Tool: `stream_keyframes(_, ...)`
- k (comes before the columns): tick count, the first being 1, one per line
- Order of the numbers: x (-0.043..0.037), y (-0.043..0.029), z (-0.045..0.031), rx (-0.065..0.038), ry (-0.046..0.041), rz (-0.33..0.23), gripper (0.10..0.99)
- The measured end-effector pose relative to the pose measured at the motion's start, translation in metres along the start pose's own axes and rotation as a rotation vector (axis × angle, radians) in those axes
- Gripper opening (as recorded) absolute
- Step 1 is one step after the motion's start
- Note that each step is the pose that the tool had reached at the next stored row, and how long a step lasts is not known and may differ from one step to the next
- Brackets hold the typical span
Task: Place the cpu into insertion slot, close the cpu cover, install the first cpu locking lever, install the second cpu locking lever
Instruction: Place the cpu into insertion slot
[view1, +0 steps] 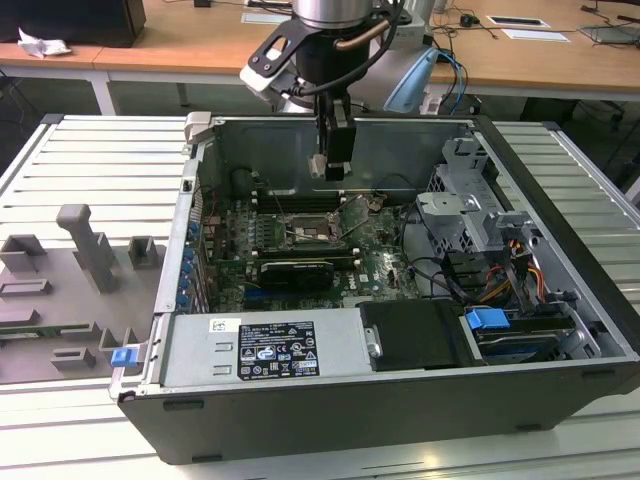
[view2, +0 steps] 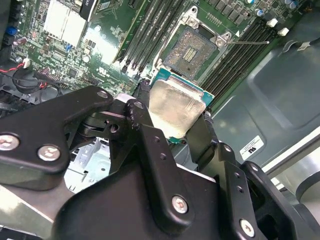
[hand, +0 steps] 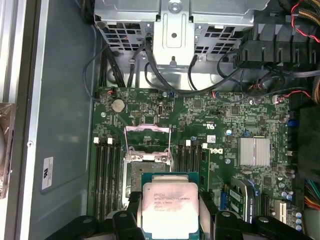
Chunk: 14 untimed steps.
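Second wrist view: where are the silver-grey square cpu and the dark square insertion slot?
silver-grey square cpu (view2: 177, 107), second wrist view, middle of its metal top.
dark square insertion slot (view2: 192, 50), second wrist view, centre of its contact field.

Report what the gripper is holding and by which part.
The gripper holds the cpu, pinched by two opposite side edges with its metal top facing the wrist cameras. It is not yet in the insertion slot.

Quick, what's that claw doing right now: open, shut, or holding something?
The claw is closed on the cpu, which is not yet in the insertion slot.
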<state>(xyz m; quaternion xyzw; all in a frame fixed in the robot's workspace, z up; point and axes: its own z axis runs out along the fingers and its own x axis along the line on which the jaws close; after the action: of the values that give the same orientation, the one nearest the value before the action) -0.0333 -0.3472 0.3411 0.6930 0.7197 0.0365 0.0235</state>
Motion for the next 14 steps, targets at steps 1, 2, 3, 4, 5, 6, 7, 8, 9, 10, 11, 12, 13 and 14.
stream_keyframes(1, 0.0000, 0.0000, 0.0004, 0.000, 0.0000, 0.001, 0.541)
stream_keyframes(2, 0.0000, 0.0000, 0.0007, 0.000, 0.0000, 0.001, 0.541)
stream_keyframes(3, 0.0000, -0.0001, 0.0010, 0.000, -0.0001, 0.002, 0.541)
stream_keyframes(4, 0.0000, -0.0001, 0.0013, 0.000, -0.0002, 0.003, 0.541)
stream_keyframes(5, 0.0000, -0.0001, 0.0017, 0.000, -0.0002, 0.003, 0.541)
stream_keyframes(6, 0.0000, -0.0002, 0.0020, 0.000, -0.0003, 0.004, 0.541)
stream_keyframes(7, 0.0000, -0.0002, 0.0024, 0.000, -0.0003, 0.004, 0.541)
stream_keyframes(8, 0.0000, -0.0002, 0.0027, 0.000, -0.0003, 0.004, 0.541)
stream_keyframes(9, -0.0001, -0.0003, 0.0030, 0.000, -0.0004, 0.005, 0.541)
stream_keyframes(10, -0.0001, -0.0003, 0.0034, 0.000, -0.0005, 0.005, 0.541)
stream_keyframes(11, -0.0001, -0.0003, 0.0037, 0.000, -0.0005, 0.006, 0.541)
stream_keyframes(12, -0.0001, -0.0004, 0.0041, 0.000, -0.0006, 0.006, 0.541)
stream_keyframes(13, -0.0001, -0.0004, 0.0045, 0.000, -0.0006, 0.007, 0.541)
stream_keyframes(14, -0.0001, -0.0004, 0.0047, 0.000, -0.0006, 0.007, 0.541)
